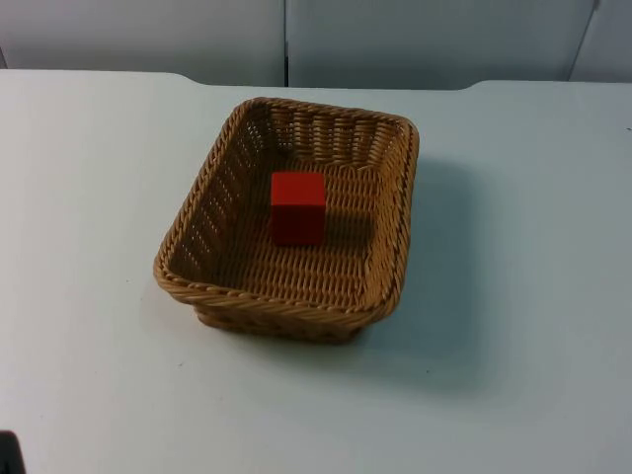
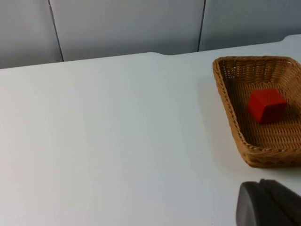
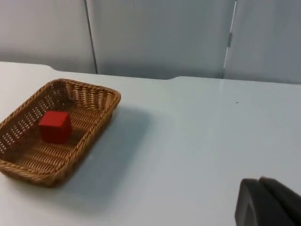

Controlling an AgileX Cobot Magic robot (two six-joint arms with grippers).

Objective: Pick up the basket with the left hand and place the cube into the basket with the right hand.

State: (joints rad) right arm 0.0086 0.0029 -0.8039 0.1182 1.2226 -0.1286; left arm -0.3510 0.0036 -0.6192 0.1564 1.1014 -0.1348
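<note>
Basket [image 1: 286,296]: set on the table [image 1: 513,375], mid-scene.
Cube [image 1: 297,207]: red, lying inside the basket.
Left gripper [image 2: 270,205]: held off left; shut, holding nothing.
Right gripper [image 3: 268,202]: held off right; shut, holding nothing.

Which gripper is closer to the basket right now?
Left, probably. The left gripper is held up high, back from the basket; the right gripper waits farther off, with bare table between. Neither touches it.

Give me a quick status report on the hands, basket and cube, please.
Left hand and right hand both back from the basket, waiting. Red cube inside basket, basket on table. Nothing in the way.
</note>
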